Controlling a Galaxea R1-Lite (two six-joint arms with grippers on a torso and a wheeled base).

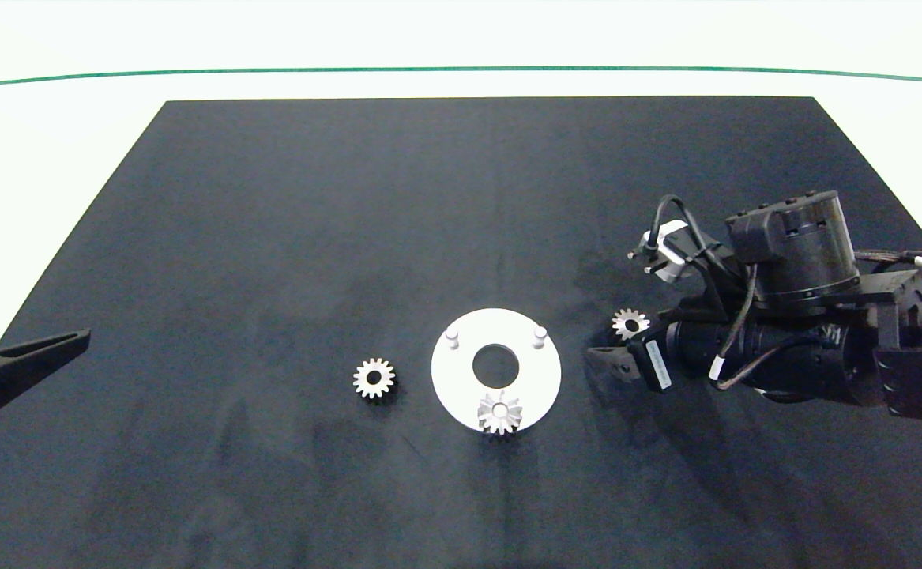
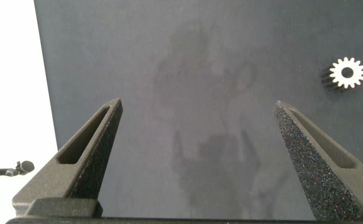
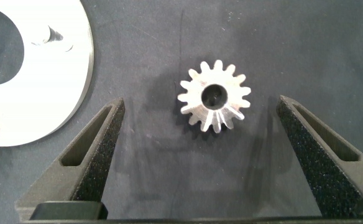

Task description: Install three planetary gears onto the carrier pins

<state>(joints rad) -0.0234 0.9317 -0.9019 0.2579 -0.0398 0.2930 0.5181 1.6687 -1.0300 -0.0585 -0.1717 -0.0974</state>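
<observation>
Black mat (image 1: 271,237) carries all parts. White disc (image 1: 461,379) mid-mat: one gear (image 1: 500,412) seated on near pin, two carrier pins (image 1: 452,337) bare. Right gripper (image 3: 200,162) wide open, empty, straddling right gear (image 3: 214,103) for pickup. Left gear (image 1: 374,378) loose beside disc. Left gripper (image 2: 197,155) open, empty, parked at mat edge.

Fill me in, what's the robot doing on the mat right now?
It is fitting planetary gears onto a white disc. One gear already sits on the near pin; the two far pins are bare. The right end effector is open with a second gear lying flat between its fingers, not gripped. The third gear lies left of the disc. The left end effector idles open at the mat's left edge.
</observation>
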